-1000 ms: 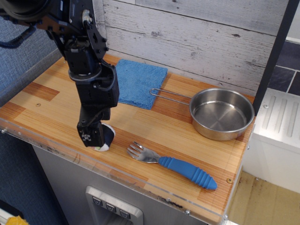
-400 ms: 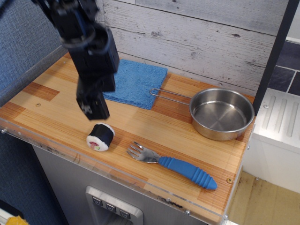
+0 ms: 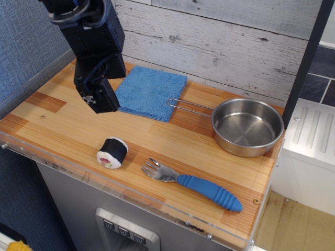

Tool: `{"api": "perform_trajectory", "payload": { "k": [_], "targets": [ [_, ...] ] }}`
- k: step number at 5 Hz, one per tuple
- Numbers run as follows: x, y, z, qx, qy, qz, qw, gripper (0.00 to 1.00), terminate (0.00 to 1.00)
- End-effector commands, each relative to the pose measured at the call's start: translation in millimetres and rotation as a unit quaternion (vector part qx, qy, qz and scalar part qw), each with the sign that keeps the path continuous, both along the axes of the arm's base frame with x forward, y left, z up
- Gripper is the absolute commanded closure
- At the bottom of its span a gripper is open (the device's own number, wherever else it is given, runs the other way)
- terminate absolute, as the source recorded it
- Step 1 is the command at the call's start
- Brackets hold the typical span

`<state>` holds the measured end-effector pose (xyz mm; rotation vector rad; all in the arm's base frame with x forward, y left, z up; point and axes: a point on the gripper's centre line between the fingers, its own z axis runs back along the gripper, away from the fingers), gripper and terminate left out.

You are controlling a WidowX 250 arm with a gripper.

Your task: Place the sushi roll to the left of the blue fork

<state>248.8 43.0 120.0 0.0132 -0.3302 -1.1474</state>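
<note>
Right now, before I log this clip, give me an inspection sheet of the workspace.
Surface: wooden counter with a clear front edge strip.
Job's things: sushi roll lies on its side left of the blue fork, apart from it.
Clutter: blue cloth; steel pan, nothing in it.
Gripper: gripper raised above the counter, holding nothing; jaw state unclear.
Cables: dark cabling on the arm.
Surroundings: white plank wall, blue panel at left.

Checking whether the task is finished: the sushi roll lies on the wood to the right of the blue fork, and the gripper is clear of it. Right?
Not quite: in the observation.image view the sushi roll lies left of the blue fork; the gripper is clear of it.
</note>
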Motion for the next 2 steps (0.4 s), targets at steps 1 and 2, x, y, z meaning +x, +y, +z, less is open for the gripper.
{"api": "perform_trajectory", "payload": {
  "k": [1,2],
  "targets": [
    [-2.7,10.4,13.6,0.005,-0.021,0.004,0.9998,0.00,0.00],
    [-2.7,10.4,13.6,0.005,-0.021,0.004,0.9998,0.00,1.00]
  ]
}}
